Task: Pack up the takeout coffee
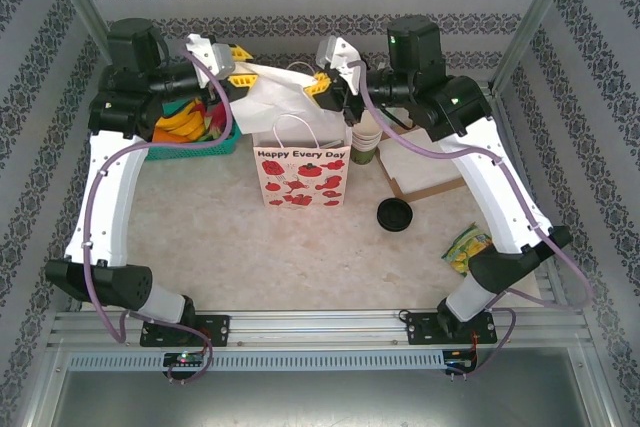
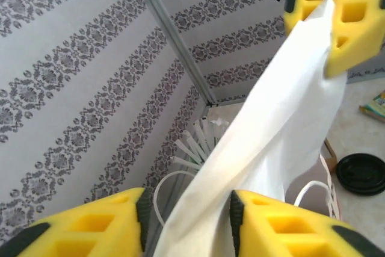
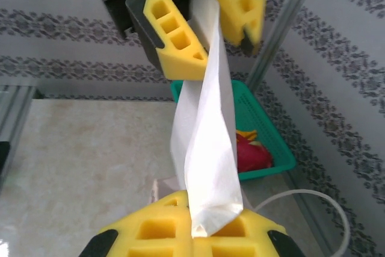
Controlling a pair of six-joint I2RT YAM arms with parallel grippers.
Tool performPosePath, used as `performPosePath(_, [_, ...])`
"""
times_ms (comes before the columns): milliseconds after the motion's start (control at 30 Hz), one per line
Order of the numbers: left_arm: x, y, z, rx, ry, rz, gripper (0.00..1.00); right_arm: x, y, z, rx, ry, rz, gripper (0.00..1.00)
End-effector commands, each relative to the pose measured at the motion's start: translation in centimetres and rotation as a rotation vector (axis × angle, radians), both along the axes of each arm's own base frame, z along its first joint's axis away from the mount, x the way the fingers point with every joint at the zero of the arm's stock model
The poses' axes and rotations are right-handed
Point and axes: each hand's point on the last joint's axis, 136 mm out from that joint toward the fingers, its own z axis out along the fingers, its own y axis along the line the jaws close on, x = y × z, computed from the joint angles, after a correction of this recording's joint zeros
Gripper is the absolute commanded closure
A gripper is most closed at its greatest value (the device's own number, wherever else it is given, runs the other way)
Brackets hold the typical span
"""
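A white paper bag (image 1: 278,87) hangs stretched between my two grippers, above the printed gift bag (image 1: 302,172) at the table's middle. My right gripper (image 3: 201,233) is shut on one end of the white bag (image 3: 207,148). At the other end, my left gripper (image 2: 186,221) has its jaws either side of the white bag (image 2: 264,130), which lies against one pad with a gap to the other. In the top view the left gripper (image 1: 238,75) and right gripper (image 1: 322,84) face each other. The takeout coffee is hidden.
A green basket (image 1: 195,139) of toy fruit sits at the back left. A stack of lidless cups (image 1: 367,137) stands right of the gift bag, beside a flat box (image 1: 425,172). A loose black lid (image 1: 395,214) and a snack packet (image 1: 467,247) lie at the right.
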Motion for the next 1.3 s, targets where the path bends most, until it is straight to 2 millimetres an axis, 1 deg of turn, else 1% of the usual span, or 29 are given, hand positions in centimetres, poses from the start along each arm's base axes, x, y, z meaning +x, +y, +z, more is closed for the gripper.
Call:
performPosePath(0, [-0.8, -0.5, 0.2, -0.017, 0.007, -0.069, 0.74, 3.1, -1.2, 1.0, -0.024, -0.09, -0.138, 1.0])
performPosePath(67, [-0.4, -0.5, -0.1, -0.019, 0.019, -0.065, 0.79, 4.0, -1.6, 0.5, -0.044, -0.092, -0.177, 1.0])
performPosePath(167, [0.5, -0.3, -1.2, -0.022, 0.067, -0.037, 0.79, 4.4, -2.1, -0.5, -0.057, -0.057, -0.189, 1.0])
performPosePath(267, [0.2, -0.4, -2.3, -0.008, 0.099, -0.043, 0.78, 3.8, -2.5, -1.9, -0.055, 0.0, -0.166, 1.0])
performPosePath(333, [0.1, -0.3, -3.0, 0.002, 0.112, -0.046, 0.78, 3.2, -2.8, -2.3, -0.045, 0.038, -0.154, 1.0])
performPosePath(433, [-0.1, -0.3, -3.4, 0.007, 0.135, -0.044, 0.78, 2.3, -3.5, -3.5, -0.044, 0.106, -0.14, 1.0])
performPosePath(567, [-0.4, -0.3, -4.2, 0.013, 0.167, -0.052, 0.86, 1.4, -3.9, -5.6, -0.049, 0.197, -0.123, 1.0])
performPosePath(733, [-0.6, -0.3, -4.3, 0.013, 0.18, -0.055, 0.97, 0.0, -3.3, -6.7, -0.042, 0.292, -0.062, 1.0])
performPosePath(800, [-0.7, -0.3, -4.3, 0.011, 0.184, -0.054, 1.0, 0.0, -3.2, -7.0, -0.043, 0.327, -0.063, 1.0])
performPosePath(833, [-0.7, -0.3, -4.3, 0.012, 0.189, -0.054, 1.0, 0.1, -3.2, -7.2, -0.042, 0.345, -0.073, 1.0])
performPosePath(867, [-0.6, -0.3, -4.5, 0.014, 0.198, -0.051, 0.92, 0.3, -3.1, -7.3, -0.038, 0.358, -0.085, 1.0])
performPosePath(900, [-0.5, -0.2, -4.7, 0.018, 0.204, -0.044, 0.78, 0.4, -3.0, -7.2, -0.034, 0.371, -0.094, 1.0])
performPosePath(933, [-0.5, -0.1, -4.9, 0.022, 0.209, -0.038, 0.72, 0.6, -2.9, -7.0, -0.027, 0.385, -0.108, 1.0])
performPosePath(967, [-0.5, 0.0, -5.1, 0.026, 0.213, -0.031, 0.69, 0.8, -2.7, -6.8, -0.023, 0.401, -0.125, 1.0])
performPosePath(1033, [-0.4, 0.2, -5.0, 0.018, 0.22, -0.015, 0.65, 0.8, -2.0, -6.2, -0.021, 0.423, -0.129, 1.0])
performPosePath(1067, [-0.2, 0.4, -4.9, 0.008, 0.224, -0.005, 0.62, 0.9, -1.7, -6.3, -0.027, 0.441, -0.138, 1.0])
performPosePath(1233, [0.3, 0.9, -5.0, -0.005, 0.247, 0.034, 0.52, 2.3, -0.9, -8.2, -0.065, 0.507, -0.252, 1.0])
performPosePath(1267, [0.3, 1.0, -5.1, -0.002, 0.251, 0.041, 0.5, 2.3, -0.9, -8.5, -0.071, 0.526, -0.269, 1.0])
